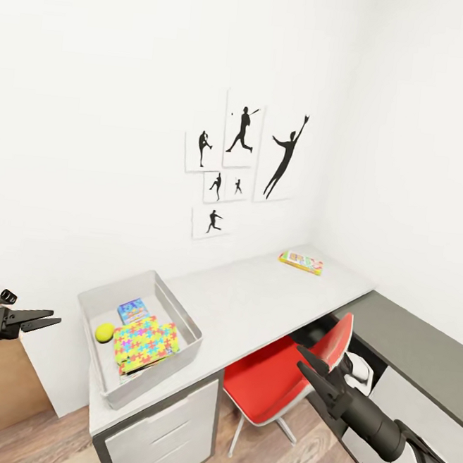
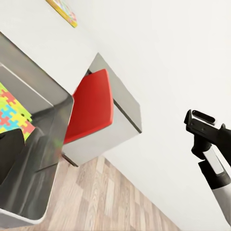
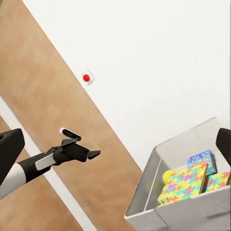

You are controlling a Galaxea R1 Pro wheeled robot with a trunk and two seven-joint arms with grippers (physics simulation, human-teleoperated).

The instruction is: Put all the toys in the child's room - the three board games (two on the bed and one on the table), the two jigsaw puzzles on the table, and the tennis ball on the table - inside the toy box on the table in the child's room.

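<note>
Head view: toy box (image 1: 181, 312) w/ 2 puzzles (image 1: 143, 342), 1 ball (image 1: 104, 332); 1 game (image 1: 301, 261) on table (image 1: 253, 304).

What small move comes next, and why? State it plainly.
Probably reach the right claw toward the board game at the desk's far end. The toy box already holds the tennis ball, the jigsaw puzzles and a smaller colourful box; that game lies outside it, and both claws look empty.
</note>
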